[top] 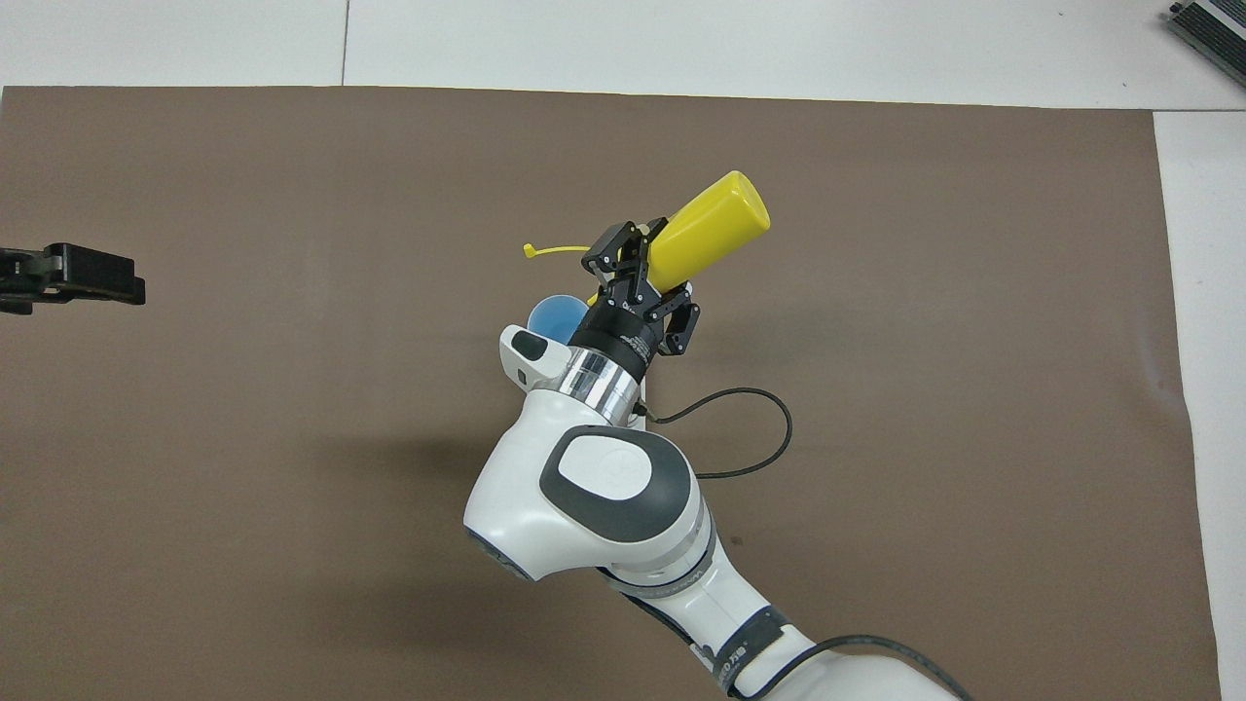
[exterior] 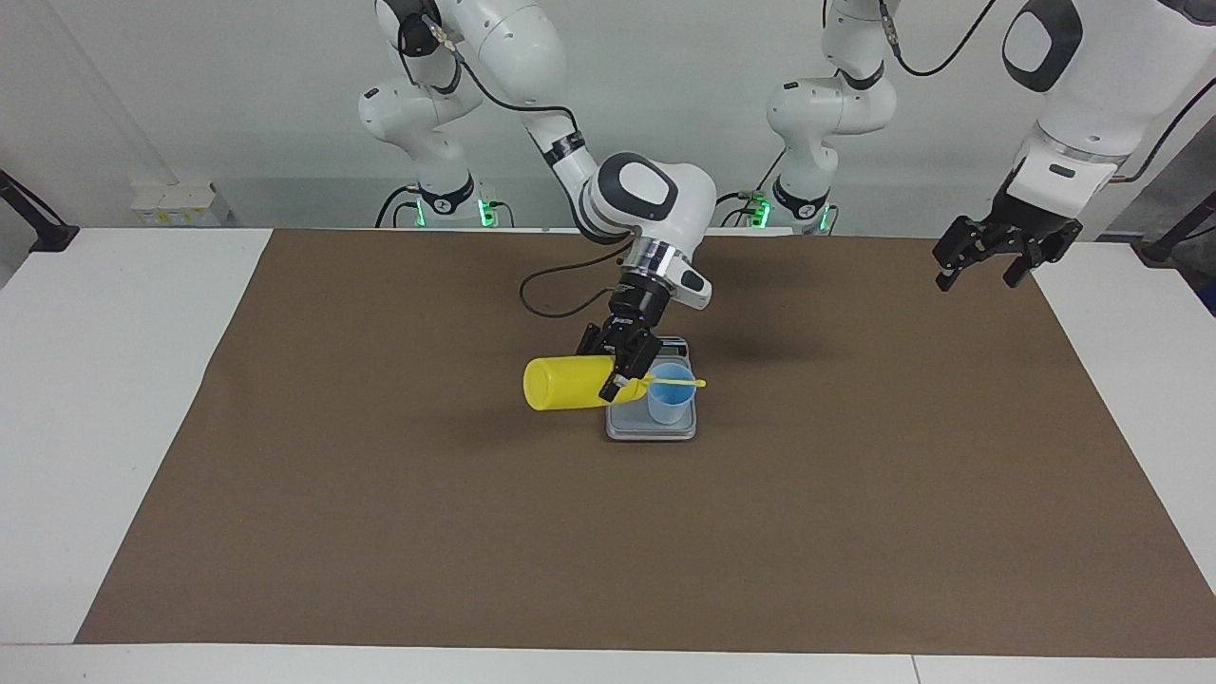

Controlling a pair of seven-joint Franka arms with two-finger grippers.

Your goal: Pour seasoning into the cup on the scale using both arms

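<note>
My right gripper [exterior: 619, 377] is shut on the seasoning, a yellow squeeze bottle [exterior: 564, 384], near its neck. The bottle lies about level in the air, nozzle toward the light-blue cup [exterior: 668, 403]. Its thin cap strap [exterior: 680, 382] reaches out beside the cup's mouth. The cup stands on the grey scale [exterior: 652, 429]. From overhead, the bottle [top: 707, 228] sticks out past the right gripper [top: 640, 265], the cup [top: 556, 313] peeks out beside the wrist, and the scale is almost wholly hidden under the arm. My left gripper [exterior: 984, 262] hangs open over the mat's edge at the left arm's end, waiting.
A brown mat [exterior: 380, 522] covers most of the white table [exterior: 114, 399]. A black cable [top: 754, 438] loops from the right wrist over the mat. Small white boxes [exterior: 176, 203] sit by the wall at the right arm's end.
</note>
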